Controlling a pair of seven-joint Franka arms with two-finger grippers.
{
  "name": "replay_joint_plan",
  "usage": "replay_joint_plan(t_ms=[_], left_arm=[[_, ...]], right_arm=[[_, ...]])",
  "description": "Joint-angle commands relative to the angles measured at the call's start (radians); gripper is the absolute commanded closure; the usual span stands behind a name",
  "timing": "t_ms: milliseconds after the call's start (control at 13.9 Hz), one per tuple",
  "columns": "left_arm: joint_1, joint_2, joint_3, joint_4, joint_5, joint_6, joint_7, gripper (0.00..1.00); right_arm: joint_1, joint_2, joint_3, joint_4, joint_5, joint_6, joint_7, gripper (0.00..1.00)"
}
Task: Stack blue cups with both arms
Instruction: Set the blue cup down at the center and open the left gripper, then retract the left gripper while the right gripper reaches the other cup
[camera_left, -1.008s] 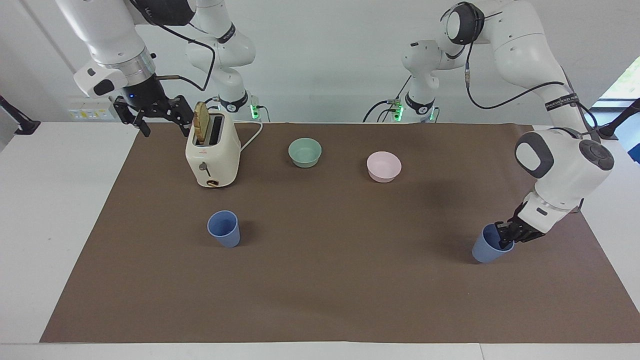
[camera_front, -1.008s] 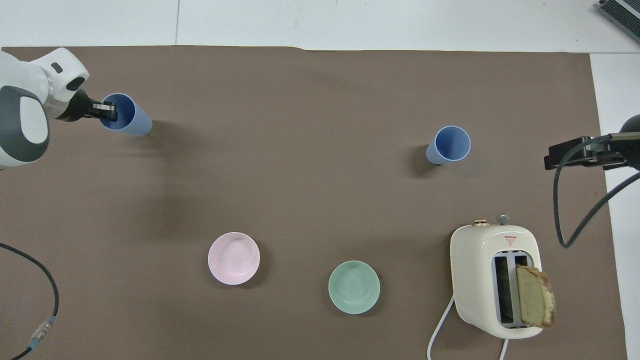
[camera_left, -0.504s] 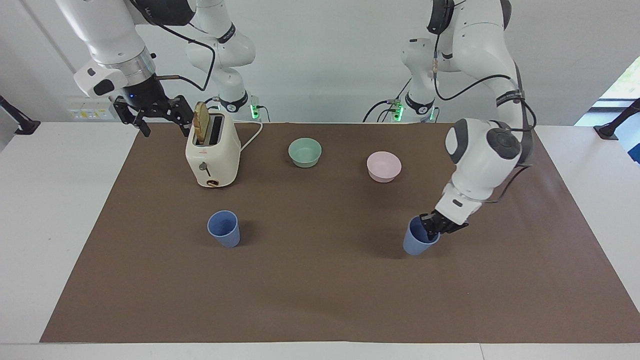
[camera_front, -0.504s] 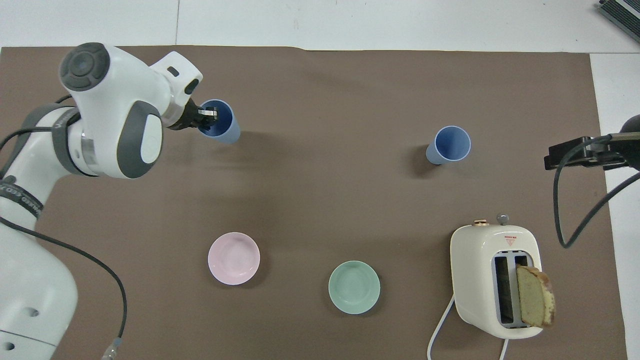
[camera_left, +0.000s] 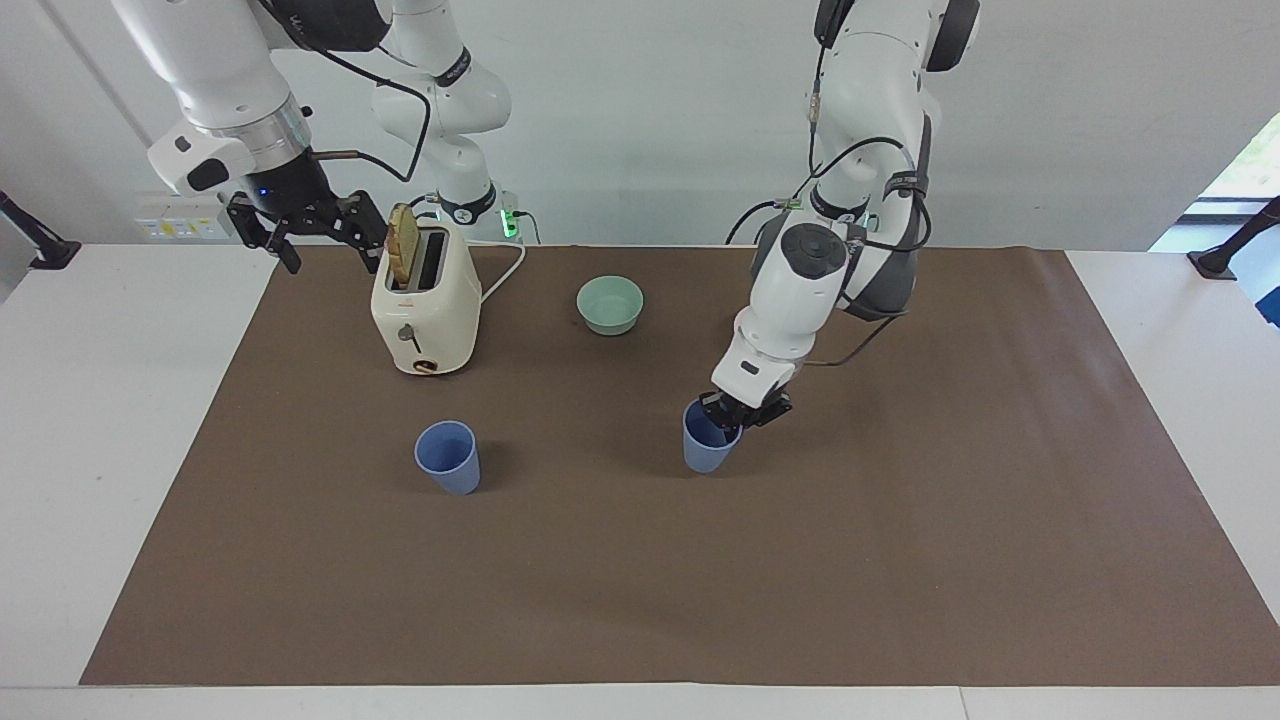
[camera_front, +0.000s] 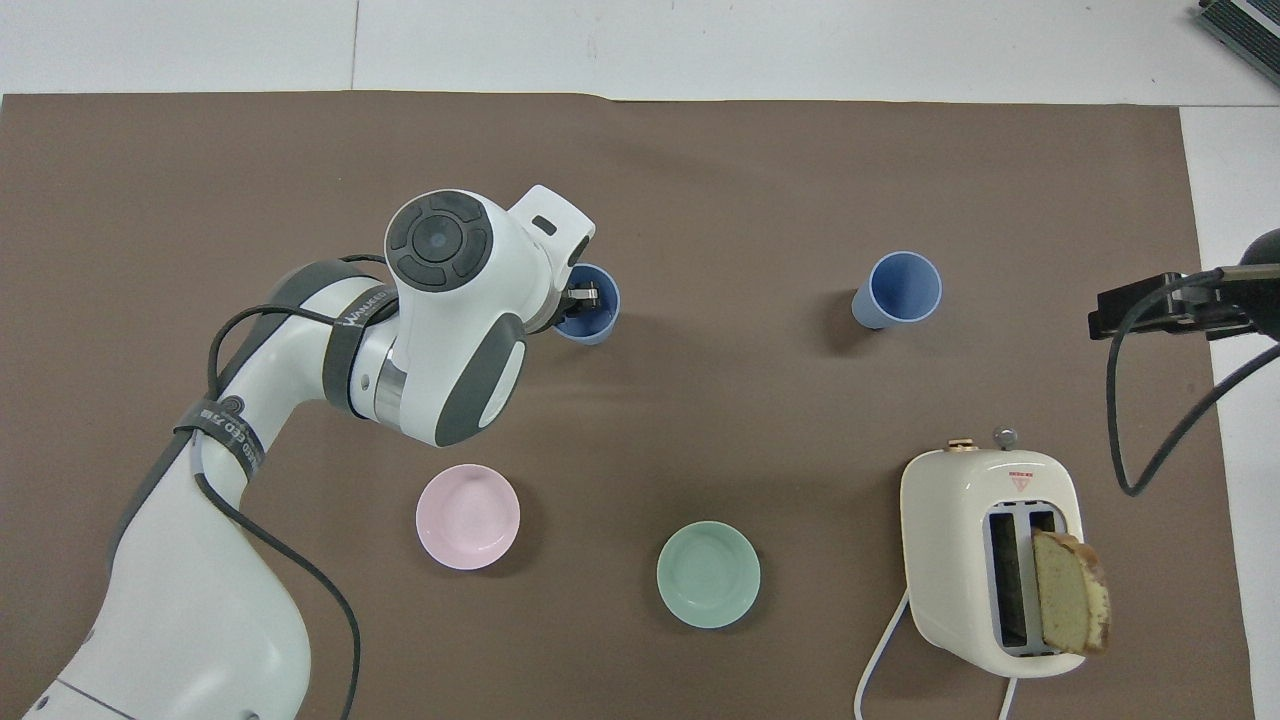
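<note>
brown paper covered the worktop (camera_left: 900, 600). the left gripper (camera_left: 735, 412) pinched the rim of one blue cup (camera_left: 706, 440), closed on its wall, near mid-worktop. the other blue cup (camera_left: 448, 457) stood upright toward the right arm's end, well apart. the right gripper (camera_left: 305, 228) waited beside the toaster (camera_left: 425, 312), fingers spread, empty.

Robotics lab: 2 white arms (camera_left: 860, 120), brown-matted white table (camera_left: 120, 400), bare wall.
</note>
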Motion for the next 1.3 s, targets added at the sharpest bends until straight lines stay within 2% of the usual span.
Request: replay_joint_plan(t_ms=[0, 72, 216, 288, 360, 576, 792, 936, 1224], left_arm=[[-0.016, -0.015, 0.019, -0.048, 0.023, 0.068, -0.025, 1.0], [-0.016, -0.015, 0.017, -0.049, 0.023, 0.068, -0.034, 0.95], [-0.016, -0.013, 0.017, -0.05, 0.023, 0.068, -0.031, 0.56], [-0.015, -0.013, 0.017, -0.05, 0.023, 0.068, -0.027, 0.41], [-0.013, -0.013, 0.017, -0.048, 0.023, 0.068, -0.025, 0.31], [-0.004, -0.015, 0.017, -0.039, 0.023, 0.066, -0.019, 0.29], [0.007, -0.058, 0.031, -0.031, 0.024, 0.04, 0.022, 0.0], [0.043, -0.108, 0.043, -0.031, 0.026, 0.008, 0.091, 0.0], [0.155, -0.232, 0.045, -0.033, 0.026, -0.165, 0.325, 0.0]], right_arm=[[0.001, -0.005, -0.008, 0.002, 0.016, -0.009, -0.027, 0.0], [0.001, -0.005, -0.008, 0.002, 0.016, -0.009, -0.026, 0.0], [0.001, -0.005, -0.008, 0.002, 0.016, -0.009, -0.027, 0.0], [0.001, -0.005, -0.008, 0.002, 0.016, -0.009, -0.026, 0.0], [0.001, -0.005, -0.008, 0.002, 0.016, -0.009, -0.027, 0.0], [0.001, -0.005, -0.008, 0.002, 0.016, -0.009, -0.026, 0.0], [0.001, -0.005, -0.008, 0.002, 0.016, -0.009, -0.027, 0.0], [-0.003, -0.005, -0.013, 0.002, -0.003, -0.014, -0.027, 0.0], [-0.033, -0.007, -0.013, -0.005, -0.035, 0.047, -0.035, 0.0]])
